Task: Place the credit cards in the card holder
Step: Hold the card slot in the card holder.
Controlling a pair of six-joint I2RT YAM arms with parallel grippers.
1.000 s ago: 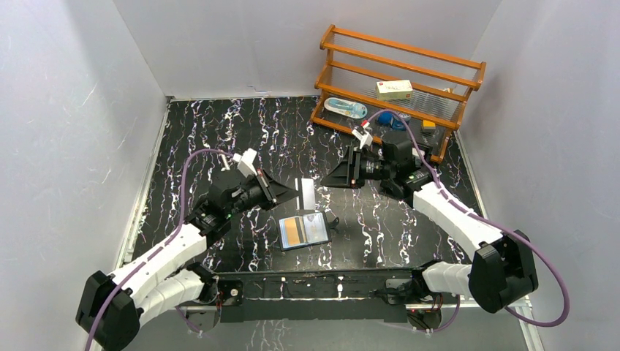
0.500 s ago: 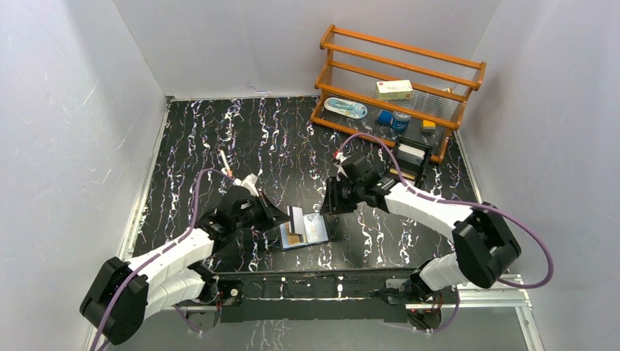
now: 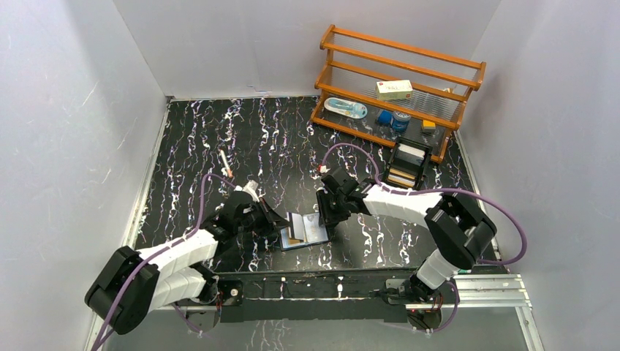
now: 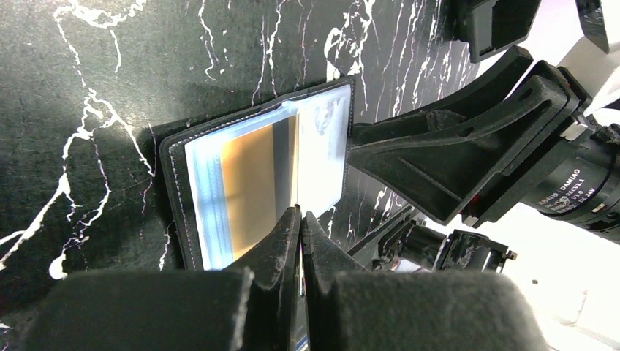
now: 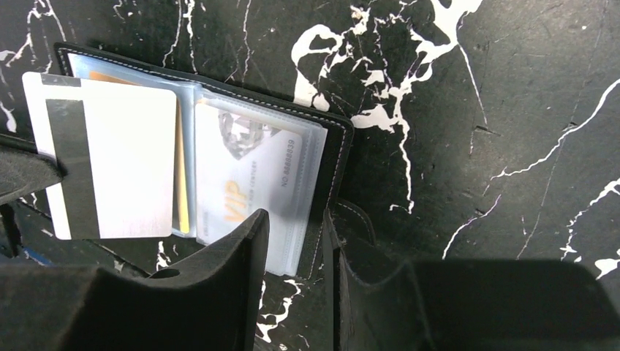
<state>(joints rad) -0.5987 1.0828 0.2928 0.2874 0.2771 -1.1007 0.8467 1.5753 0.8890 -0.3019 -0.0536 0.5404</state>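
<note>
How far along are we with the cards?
Done: a VIP card and a tan-orange card sit in clear pockets of the open card holder. In hand: the left tool pinches a white striped card over the left page, while the right tool straddles the holder's right edge. Left: slide that card in; the black box seems to hold more.

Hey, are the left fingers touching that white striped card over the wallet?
Touching. The left wrist view shows the left gripper's fingers pinched shut on the white credit card's thin edge above the card holder.

Matt black leather-like card holder
</note>
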